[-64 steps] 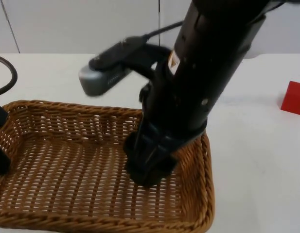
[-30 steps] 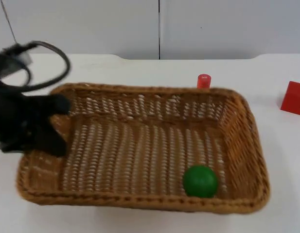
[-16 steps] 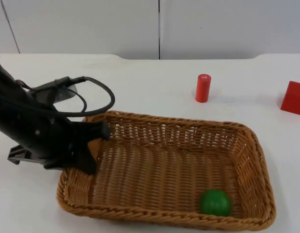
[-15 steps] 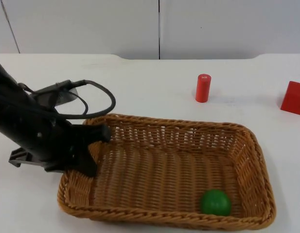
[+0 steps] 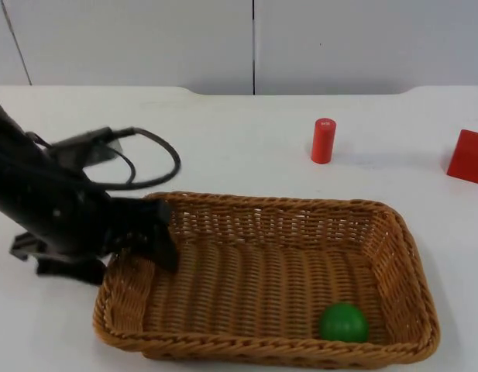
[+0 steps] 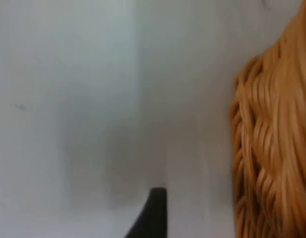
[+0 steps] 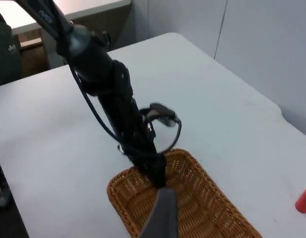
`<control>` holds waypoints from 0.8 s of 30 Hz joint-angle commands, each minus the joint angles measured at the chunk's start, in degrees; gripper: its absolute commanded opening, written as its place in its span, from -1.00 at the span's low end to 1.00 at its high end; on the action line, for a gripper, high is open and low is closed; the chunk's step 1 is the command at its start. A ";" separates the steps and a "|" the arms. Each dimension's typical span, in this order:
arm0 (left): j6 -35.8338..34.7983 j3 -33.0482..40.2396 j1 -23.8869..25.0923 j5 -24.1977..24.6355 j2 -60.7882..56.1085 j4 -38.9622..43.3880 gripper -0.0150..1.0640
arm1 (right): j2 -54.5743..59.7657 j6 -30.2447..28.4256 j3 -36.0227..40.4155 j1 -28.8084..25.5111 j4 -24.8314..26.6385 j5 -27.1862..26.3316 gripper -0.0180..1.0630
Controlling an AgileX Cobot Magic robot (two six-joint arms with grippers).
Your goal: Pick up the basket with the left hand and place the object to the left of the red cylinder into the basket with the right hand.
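Observation:
The brown wicker basket [image 5: 285, 203] rests on the white table with a green ball [image 5: 343, 322] inside, near its front right corner. My left gripper [image 5: 122, 260] is at the basket's left rim, open, with one finger inside the wall and the other outside. In the left wrist view the rim [image 6: 272, 148] stands apart from a black fingertip [image 6: 153, 213]. The red cylinder [image 5: 322, 140] stands upright behind the basket. The right arm is raised high and back; its fingertip [image 7: 162, 215] looks down on the basket [image 7: 192, 208] and holds nothing.
A red cube [image 5: 467, 155] sits at the table's right edge. From the right wrist view the left arm [image 7: 108, 89] slants down to the basket, and the red cylinder [image 7: 304, 199] is at the picture's edge. Bare table lies behind the basket.
The basket came down from its raised position and now rests on the table. The left gripper's fingers have spread off the rim. The ball stays in the front right corner.

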 commanded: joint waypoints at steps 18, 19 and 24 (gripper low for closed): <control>-5.21 -0.17 10.11 11.58 -51.79 16.63 0.64 | -11.27 0.88 7.96 0.23 -3.34 -3.70 0.36; -5.64 -0.17 10.11 12.37 -54.45 17.66 0.64 | -12.81 0.88 9.90 0.23 -3.34 -3.95 0.36; -6.59 -0.17 10.11 17.37 -64.61 19.34 0.64 | -19.56 3.56 15.99 0.23 -3.34 -3.93 0.36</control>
